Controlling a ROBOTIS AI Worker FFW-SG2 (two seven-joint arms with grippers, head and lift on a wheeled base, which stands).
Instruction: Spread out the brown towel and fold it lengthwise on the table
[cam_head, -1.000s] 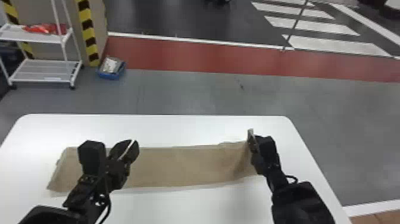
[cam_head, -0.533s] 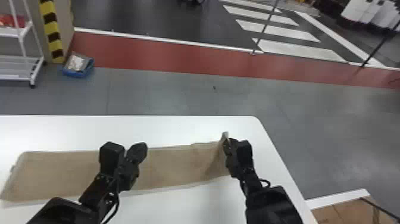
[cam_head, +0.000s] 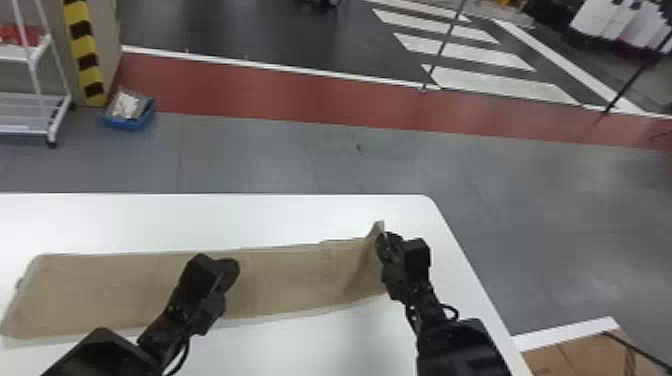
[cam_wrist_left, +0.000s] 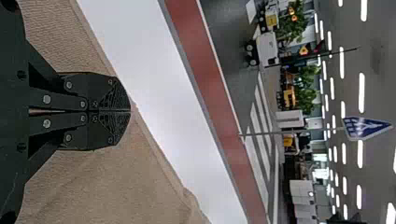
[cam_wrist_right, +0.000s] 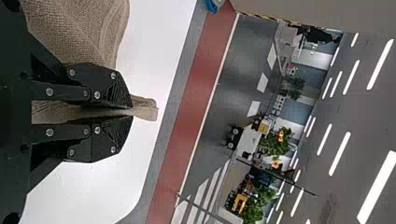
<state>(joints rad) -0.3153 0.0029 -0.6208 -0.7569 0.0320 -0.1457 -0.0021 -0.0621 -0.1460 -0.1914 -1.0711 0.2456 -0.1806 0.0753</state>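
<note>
Two black fingers of the right gripper (cam_head: 384, 241) pinch the right end of the brown towel (cam_head: 290, 280) — a bit of cloth pokes out past their tips, and that end rises from the table (cam_head: 200, 220). The left gripper (cam_head: 229, 265) has its fingers pressed together over the towel, near its middle; whether it touches the cloth I cannot tell. From there the towel runs in a long, narrow band across the white tabletop, its left end lying flat. Beyond the table is grey floor, then a red strip (cam_head: 275, 95), with a blue box (cam_head: 129, 112) near the striped post (cam_head: 84, 55).
</note>
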